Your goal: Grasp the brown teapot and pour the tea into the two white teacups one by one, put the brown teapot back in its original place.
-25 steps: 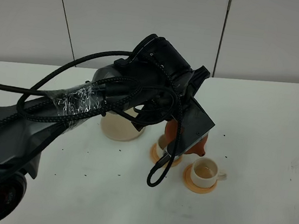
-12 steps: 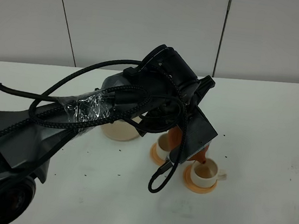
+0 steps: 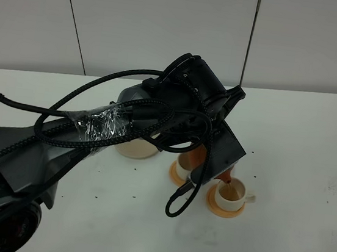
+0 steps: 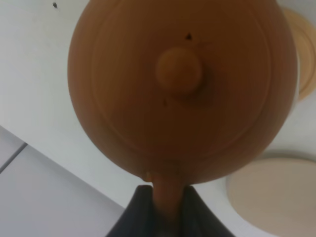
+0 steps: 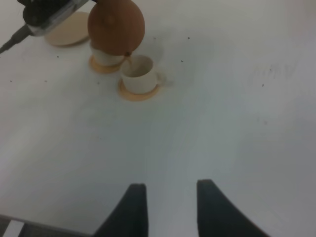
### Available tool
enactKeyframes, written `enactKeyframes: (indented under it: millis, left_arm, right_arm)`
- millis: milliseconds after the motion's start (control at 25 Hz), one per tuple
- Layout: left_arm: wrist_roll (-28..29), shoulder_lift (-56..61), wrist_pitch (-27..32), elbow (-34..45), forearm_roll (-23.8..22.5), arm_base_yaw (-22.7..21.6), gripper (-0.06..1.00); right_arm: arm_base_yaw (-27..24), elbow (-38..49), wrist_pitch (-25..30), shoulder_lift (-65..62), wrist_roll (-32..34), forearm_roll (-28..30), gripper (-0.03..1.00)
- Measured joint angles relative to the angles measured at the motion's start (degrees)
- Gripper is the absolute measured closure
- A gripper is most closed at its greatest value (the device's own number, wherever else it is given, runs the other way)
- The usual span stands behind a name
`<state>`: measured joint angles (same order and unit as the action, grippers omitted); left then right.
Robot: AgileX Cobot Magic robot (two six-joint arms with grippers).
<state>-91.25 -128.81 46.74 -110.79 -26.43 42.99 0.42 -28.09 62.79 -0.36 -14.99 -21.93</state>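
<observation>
Brown teapot [image 5: 116, 27] spout-down over teacup [image 5: 138, 74]

A white table [image 3: 302, 136] fills the lower part of the high view. On it, near the middle, lies a round orange coaster [image 3: 223, 213], and a second orange coaster [image 3: 173, 174] is just beside it. Small dark specks [image 3: 136, 169] are scattered over the tabletop. Behind it stands a grey panelled wall [image 3: 169, 21].

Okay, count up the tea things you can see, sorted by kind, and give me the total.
Brown teapot: 1
White teacups: 2
Orange coasters: 2
Cream saucer: 1
Total: 6
</observation>
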Motion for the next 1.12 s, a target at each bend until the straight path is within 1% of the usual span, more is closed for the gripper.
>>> enactKeyframes:
  millis: [800,1120]
  left_arm:
    - [-0.12,0.0,-0.12,0.0,-2.63,0.0,0.78]
    - [-0.12,0.0,-0.92,0.0,-2.67,0.0,0.78]
  right_arm:
    - [0.0,0.0,0.0,0.0,0.0,0.0,0.72]
    - [0.0,0.0,0.0,0.0,0.0,0.0,0.72]
